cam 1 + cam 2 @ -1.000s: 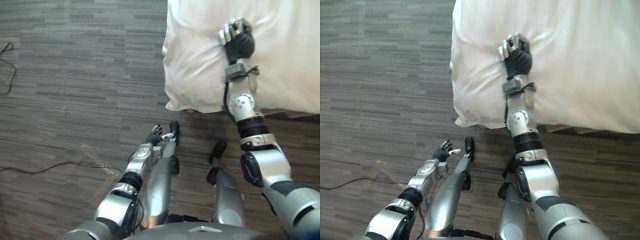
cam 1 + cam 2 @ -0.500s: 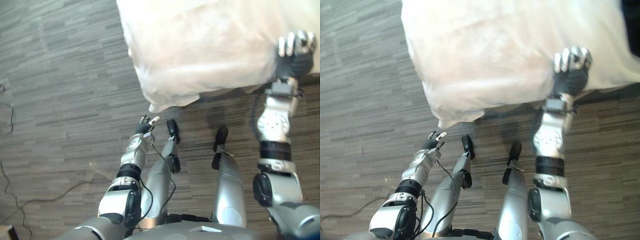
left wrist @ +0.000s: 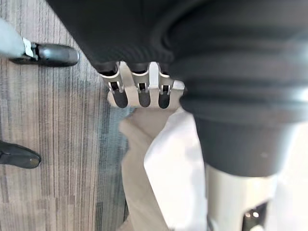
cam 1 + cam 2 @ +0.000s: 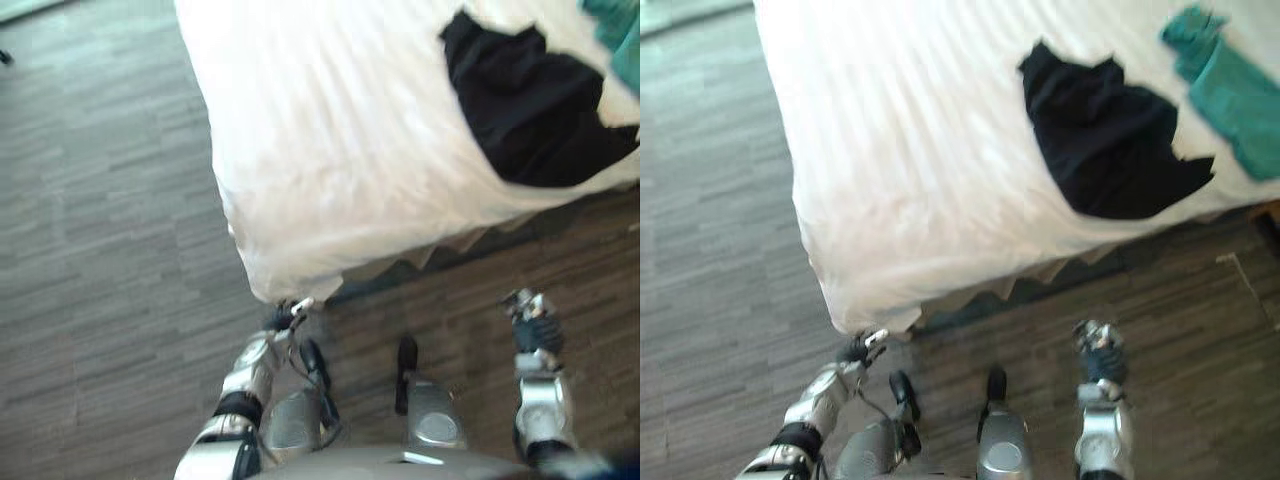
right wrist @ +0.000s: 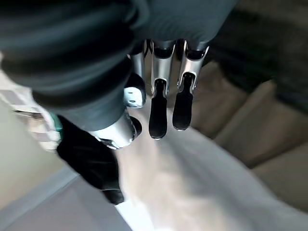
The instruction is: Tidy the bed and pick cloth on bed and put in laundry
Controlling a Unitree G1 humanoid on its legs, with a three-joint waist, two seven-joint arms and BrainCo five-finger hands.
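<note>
Right eye view: black cloth [image 4: 1105,150] lies spread on the bed [image 4: 890,170], reaching the edge that faces the robot. A teal cloth [image 4: 1225,80] sits just beside it. Left robot hand [image 4: 858,349] is low by the bed's hanging corner, fingers relaxed, empty. Right robot hand [image 4: 1098,356] is over the floor [image 4: 720,250], fingers loosely straight, empty, well apart from both cloths.

Risks:
- A reach from this stance may fall short.
- A shallow pinch could gather sheet along with cloth and rumple the bed.
- Left fingers could snag the drooping corner.

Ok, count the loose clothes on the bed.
2: a black garment by the near edge of the bed and a green cloth to its right. More may lie unseen.
</note>
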